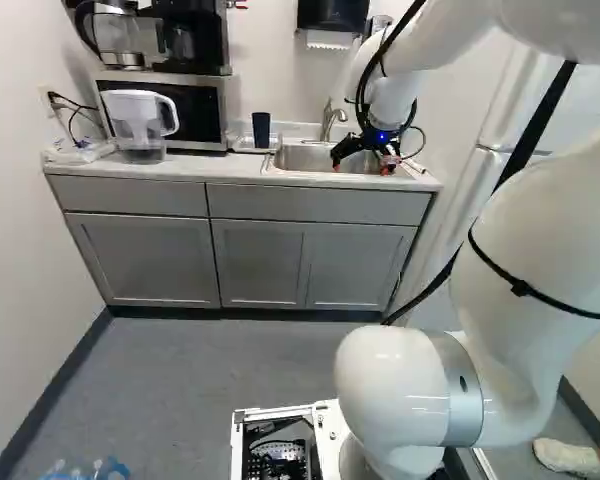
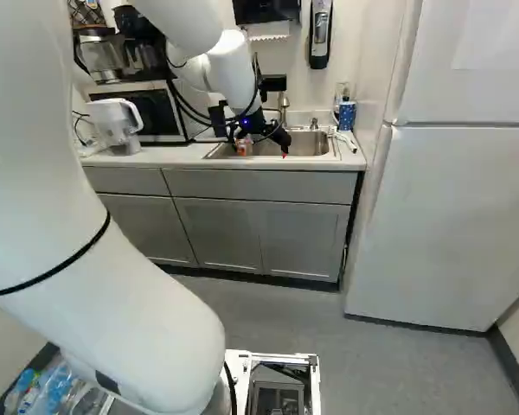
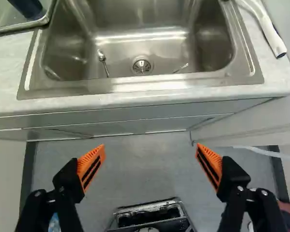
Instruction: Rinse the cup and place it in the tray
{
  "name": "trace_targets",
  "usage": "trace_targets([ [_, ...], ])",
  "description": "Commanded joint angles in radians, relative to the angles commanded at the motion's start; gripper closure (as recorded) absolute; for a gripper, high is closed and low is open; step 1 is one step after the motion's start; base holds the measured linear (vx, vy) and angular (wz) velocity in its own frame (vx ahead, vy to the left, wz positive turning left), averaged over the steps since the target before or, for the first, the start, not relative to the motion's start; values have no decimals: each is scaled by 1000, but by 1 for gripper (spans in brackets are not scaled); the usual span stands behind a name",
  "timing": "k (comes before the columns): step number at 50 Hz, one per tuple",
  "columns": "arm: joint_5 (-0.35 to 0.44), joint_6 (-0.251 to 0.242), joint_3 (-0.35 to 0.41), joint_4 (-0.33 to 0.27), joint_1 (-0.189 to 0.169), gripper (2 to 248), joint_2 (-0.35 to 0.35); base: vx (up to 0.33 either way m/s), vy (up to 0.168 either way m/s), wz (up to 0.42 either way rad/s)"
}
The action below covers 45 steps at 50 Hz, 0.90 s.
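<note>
In the left base view my gripper hangs at the front of the sink. In the wrist view the gripper stands wide open, nothing between its orange-padded fingers, with the counter's front edge ahead of them. A dark blue cup is upright on the metal tray, beside the sink. The wrist view catches only the lower part of the cup and a corner of the tray.
The metal sink holds a spoon near the drain; its faucet stands behind. A white hose handle lies beside it. A pitcher stands before the microwave. A fridge flanks the counter. A shoe shows beside the arm.
</note>
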Motion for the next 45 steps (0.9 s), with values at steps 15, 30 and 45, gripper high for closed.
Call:
trace_targets([
  [15,0,0,0,0,0,3,0,-87,77,-2],
  [30,0,0,0,0,0,3,0,-65,55,1],
  [45,0,0,0,0,0,3,0,0,0,0],
])
